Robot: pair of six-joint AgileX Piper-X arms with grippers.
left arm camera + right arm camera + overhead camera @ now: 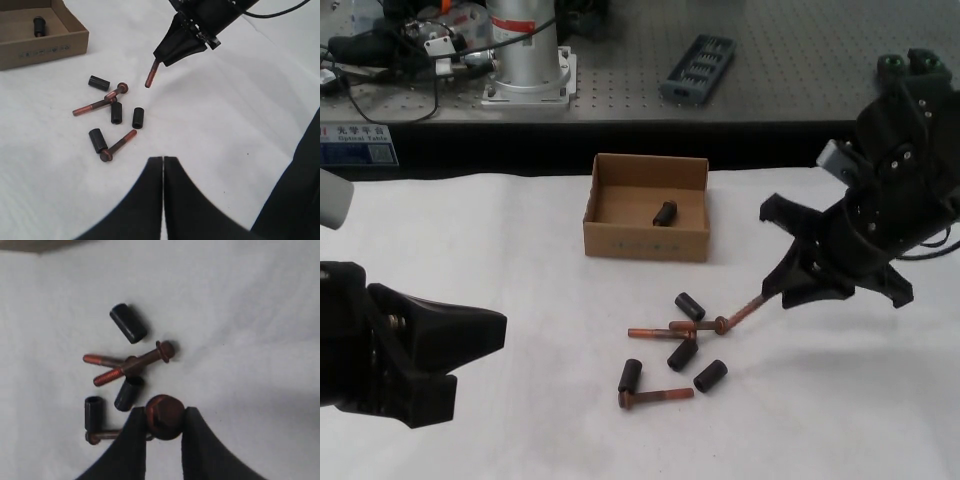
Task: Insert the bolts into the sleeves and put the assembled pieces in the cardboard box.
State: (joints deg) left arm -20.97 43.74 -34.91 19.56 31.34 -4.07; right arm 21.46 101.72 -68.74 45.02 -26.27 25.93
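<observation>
Bolt (pixel 151 75) of coppery metal is pinched at its hexagonal head between the fingers of the right gripper (pixel 164 415); its shank hangs free and slants down over the white cloth (pixel 840 420), near the loose parts in the middle of the table. I judge it stiff, light for the arm, and smooth enough to swivel in a two-finger pinch; a hold at the head, leaving the whole shank bare, suits feeding it into a sleeve.

Three more bolts (pixel 118 145) and four black sleeves (pixel 138 118) lie scattered close together on the cloth, on the near side of the cardboard box (pixel 645 243); the box stands toward the cloth's far edge and holds one dark piece (pixel 665 213). The sleeves look rigid, short and liable to roll; they are probably best taken across the outer wall, with one end left open.

The right arm leans in from the table's right side, wrist tipped downward; the left gripper (pixel 163 172) hangs above the cloth toward the near left corner, fingers pressed together on nothing, pointing toward the pile.
</observation>
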